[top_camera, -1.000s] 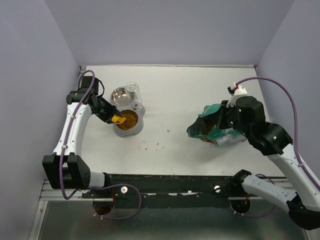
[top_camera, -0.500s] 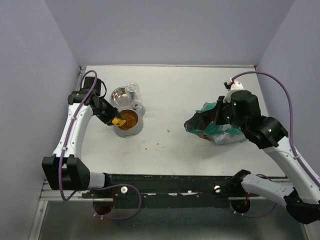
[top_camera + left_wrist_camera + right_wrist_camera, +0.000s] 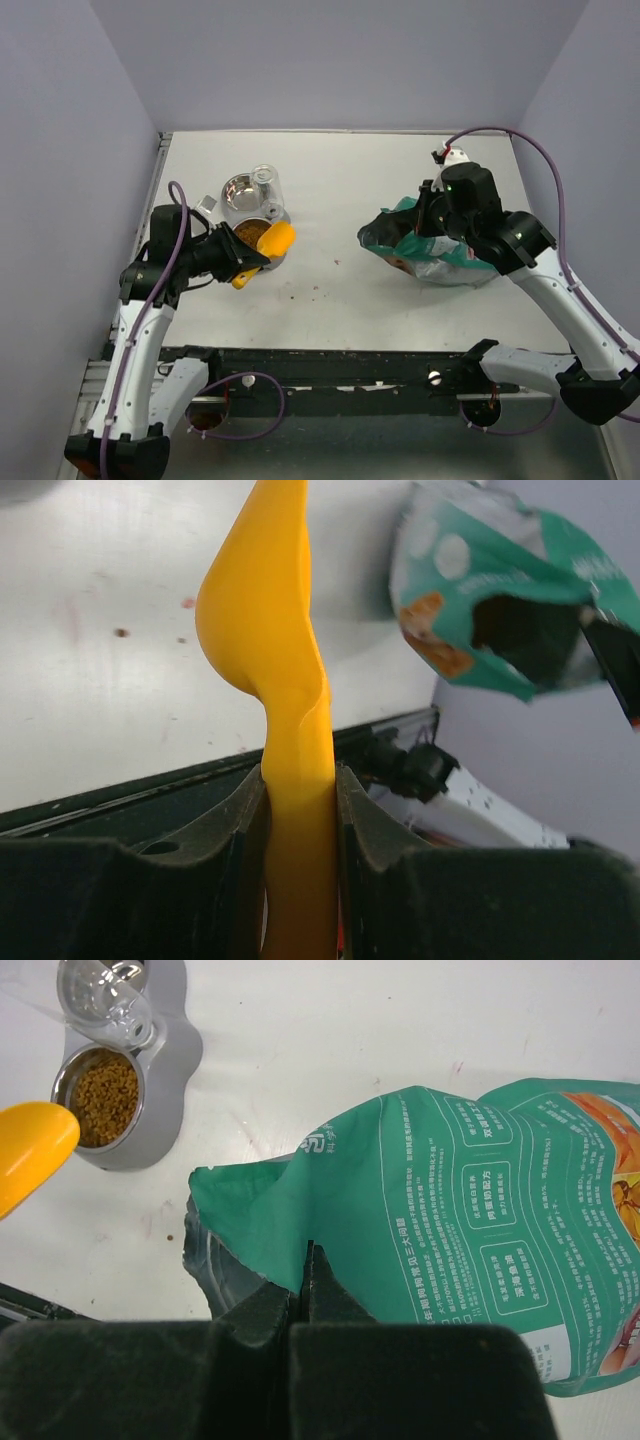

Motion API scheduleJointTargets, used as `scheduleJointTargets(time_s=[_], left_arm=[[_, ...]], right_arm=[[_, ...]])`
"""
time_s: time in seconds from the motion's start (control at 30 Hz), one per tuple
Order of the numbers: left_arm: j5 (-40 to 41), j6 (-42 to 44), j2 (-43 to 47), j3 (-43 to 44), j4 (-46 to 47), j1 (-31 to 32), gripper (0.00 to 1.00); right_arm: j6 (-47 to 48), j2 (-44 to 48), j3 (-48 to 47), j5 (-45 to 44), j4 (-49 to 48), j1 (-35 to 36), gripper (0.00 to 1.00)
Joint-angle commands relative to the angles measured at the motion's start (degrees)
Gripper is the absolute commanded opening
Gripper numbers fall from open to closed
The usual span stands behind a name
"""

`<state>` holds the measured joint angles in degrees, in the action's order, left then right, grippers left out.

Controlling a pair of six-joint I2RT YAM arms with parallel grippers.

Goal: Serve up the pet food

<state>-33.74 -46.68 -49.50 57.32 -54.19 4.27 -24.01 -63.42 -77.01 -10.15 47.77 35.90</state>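
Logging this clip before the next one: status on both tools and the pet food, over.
Left tool shut on orange scoop. Right tool shut on teal bag, at its open edge. Kibble in near steel bowl. Scoop close beside it.

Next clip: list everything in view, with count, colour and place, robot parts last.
pet food: one heap, brown, in the feeder's near bowl
feeder: one, grey with two steel bowls, table's left side
clear bottle: one, transparent, feeder's far end
scoop: one, orange, beside the filled bowl
bag: one, teal, open, table's right side
crumbs: a few, dark, between feeder and bag
table: one, white
left tool: one, black, shut on scoop
right tool: one, black, shut on bag's edge
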Motion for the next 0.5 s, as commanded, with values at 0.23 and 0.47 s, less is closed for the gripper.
scheduleJointTargets(time_s=[0.23, 0.47], left_arm=[[-25.4, -12.0, 4.8, -4.1, 34.2, 14.8, 0.00], [-23.7, -15.1, -7.1, 2.4, 36.4, 26.0, 0.00]], right_arm=[[1.9, 1.0, -1.5, 3.4, -2.7, 0.1, 0.00], [3.5, 3.6, 1.5, 9.2, -6.5, 0.1, 0.00]])
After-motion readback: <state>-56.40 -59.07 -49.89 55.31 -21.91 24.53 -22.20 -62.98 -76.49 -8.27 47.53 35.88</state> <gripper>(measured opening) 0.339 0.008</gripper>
